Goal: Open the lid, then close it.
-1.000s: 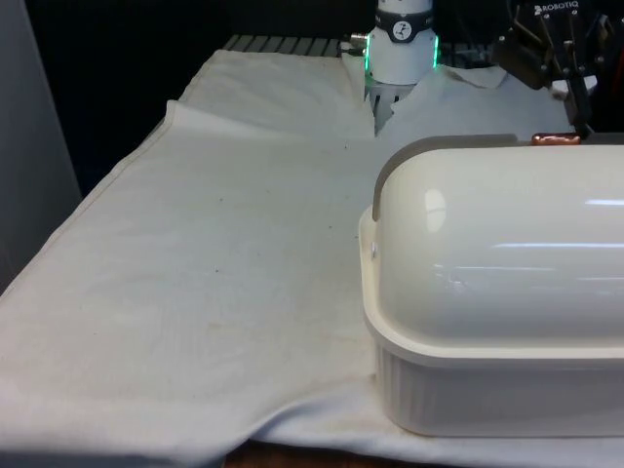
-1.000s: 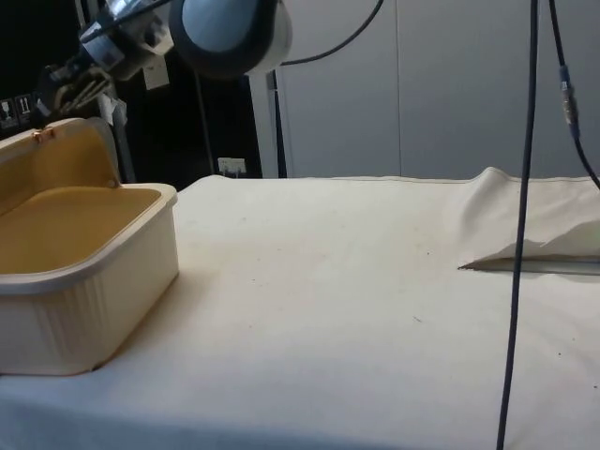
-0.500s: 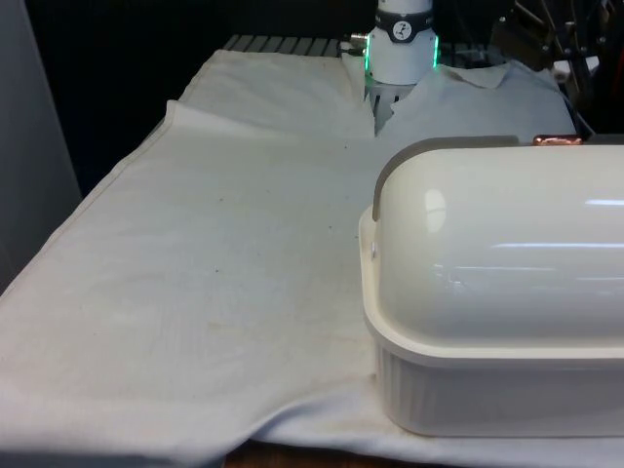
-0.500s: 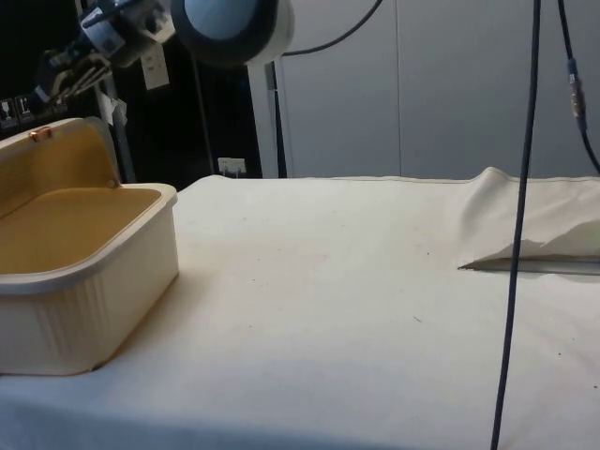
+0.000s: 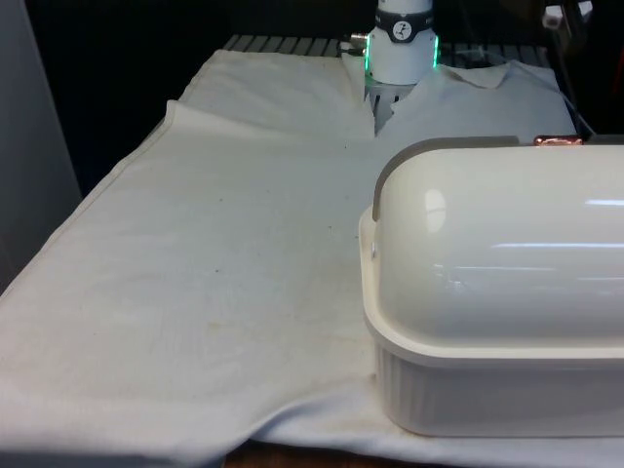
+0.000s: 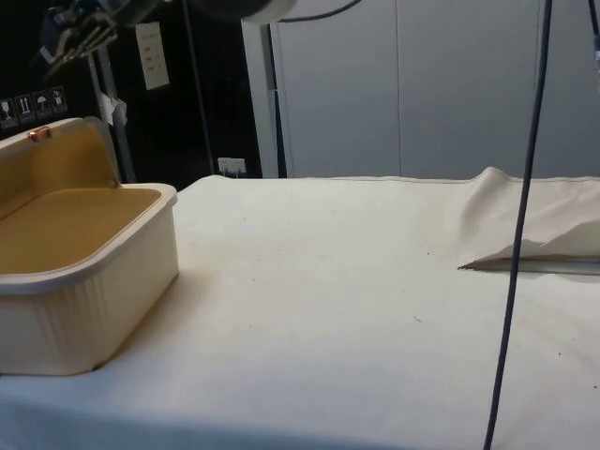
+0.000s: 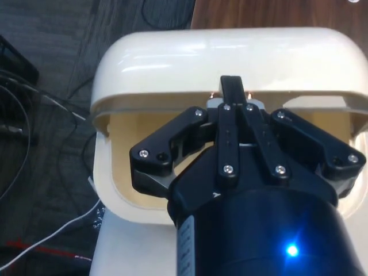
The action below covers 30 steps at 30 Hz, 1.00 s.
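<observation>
We're looking at the cream bread box (image 6: 80,281) sitting at the edge of the table under the white cloth (image 5: 224,253), on the front view's right, and its domed lid (image 5: 497,244) is rolled back and standing open. From the side we see straight into the yellowish hollow of the box, with the little copper knob (image 6: 39,135) perched at the lid's raised edge. So by our reckoning the first half of the job is done: the lid is open. What's left is the closing. Our gripper (image 7: 231,92) hangs above the box, clear of it, up in the dark corner in the side view (image 6: 75,28), and it holds nothing. In the wrist view its two fingers come together to a single tip over the lid's edge, so we call the jaws pressed together. For the close, we judge the gripper must come down behind that raised edge or knob and draw the lid over the opening.
</observation>
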Motion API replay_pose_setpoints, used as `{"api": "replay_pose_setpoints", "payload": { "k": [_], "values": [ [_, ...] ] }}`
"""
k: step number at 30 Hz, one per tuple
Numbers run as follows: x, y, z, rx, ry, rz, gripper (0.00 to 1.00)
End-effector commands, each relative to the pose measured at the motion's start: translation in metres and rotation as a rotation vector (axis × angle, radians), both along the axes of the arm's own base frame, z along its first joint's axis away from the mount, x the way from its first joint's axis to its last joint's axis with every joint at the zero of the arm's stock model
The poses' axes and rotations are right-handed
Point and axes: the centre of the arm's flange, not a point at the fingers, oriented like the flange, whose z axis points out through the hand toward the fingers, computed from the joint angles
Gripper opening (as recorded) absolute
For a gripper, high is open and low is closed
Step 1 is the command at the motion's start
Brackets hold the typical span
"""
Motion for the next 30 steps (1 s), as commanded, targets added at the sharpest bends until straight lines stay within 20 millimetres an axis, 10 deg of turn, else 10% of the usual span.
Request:
{"api": "replay_pose_setpoints", "payload": {
  "k": [1,30],
  "values": [
    [-0.005,0.004,0.003,0.008,0.013,0.004,0.00],
    [-0.013,0.017,0.025,0.009,0.166,0.031,0.00]
  ]
}}
